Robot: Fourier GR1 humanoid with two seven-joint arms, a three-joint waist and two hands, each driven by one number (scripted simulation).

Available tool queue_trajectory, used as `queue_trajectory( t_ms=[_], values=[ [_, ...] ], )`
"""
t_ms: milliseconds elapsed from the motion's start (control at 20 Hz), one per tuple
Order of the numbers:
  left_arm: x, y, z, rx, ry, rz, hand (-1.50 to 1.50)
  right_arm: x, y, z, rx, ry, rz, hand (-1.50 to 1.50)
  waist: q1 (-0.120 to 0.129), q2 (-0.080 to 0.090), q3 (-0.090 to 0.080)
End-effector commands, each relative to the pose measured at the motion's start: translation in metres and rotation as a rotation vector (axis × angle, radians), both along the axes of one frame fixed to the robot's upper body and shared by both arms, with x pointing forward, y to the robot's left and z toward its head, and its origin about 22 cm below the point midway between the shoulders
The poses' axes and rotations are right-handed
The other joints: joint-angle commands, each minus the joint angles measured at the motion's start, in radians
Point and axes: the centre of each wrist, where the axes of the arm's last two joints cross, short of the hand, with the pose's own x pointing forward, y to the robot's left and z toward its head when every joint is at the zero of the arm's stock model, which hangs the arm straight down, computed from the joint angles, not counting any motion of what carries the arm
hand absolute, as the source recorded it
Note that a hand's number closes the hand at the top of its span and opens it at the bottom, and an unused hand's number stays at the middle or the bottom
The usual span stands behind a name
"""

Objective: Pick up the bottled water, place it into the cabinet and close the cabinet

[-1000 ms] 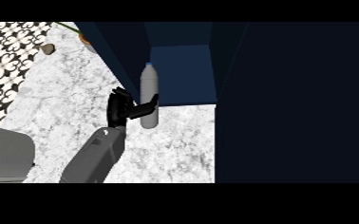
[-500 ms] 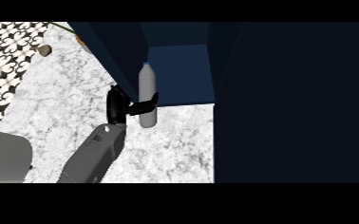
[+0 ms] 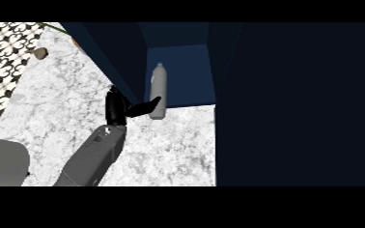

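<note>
- Step in hand: placing. The left hand [image 3: 119, 108] has let go of the bottled water [image 3: 158, 91] at the mouth of the cabinet [image 3: 178, 72] — carry looks nearly done.
- Fingers: thumb open in front of the bottle's lower side, other fingers mostly hidden behind the cabinet's left wall; reads as an open hand, bottle released.
- Bottle position: upright-ish, base over the cabinet's front edge, cap pointing up.
- Bottle look: pale grey, slim, narrow neck w/ small cap.
- Next move calls for: withdraw, then shut door.
- Right hand: not visible.
</note>
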Motion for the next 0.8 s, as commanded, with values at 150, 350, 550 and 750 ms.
queue_trajectory(
  t_ms=[150, 350, 550, 750],
  values=[
    [0.067, -0.050, 0.085, -0.021, -0.150, -0.046, -1.50, 0.000, -0.001, 0.003, 0.033, -0.014, 0.037, -1.50, -0.058, 0.021, -0.014],
    [0.065, -0.057, 0.089, -0.036, -0.175, -0.158, -1.50, 0.002, 0.000, 0.002, 0.050, -0.015, 0.055, -1.50, -0.059, 0.021, -0.015],
    [0.065, -0.067, 0.104, -0.159, -0.253, -0.240, -1.50, 0.003, 0.000, 0.001, 0.015, 0.006, 0.062, -1.50, -0.046, 0.018, -0.018],
    [0.062, -0.069, 0.106, -0.213, -0.293, -0.292, -1.50, 0.002, 0.002, 0.005, 0.027, -0.003, 0.075, -1.50, -0.043, 0.008, -0.019]
  ],
)
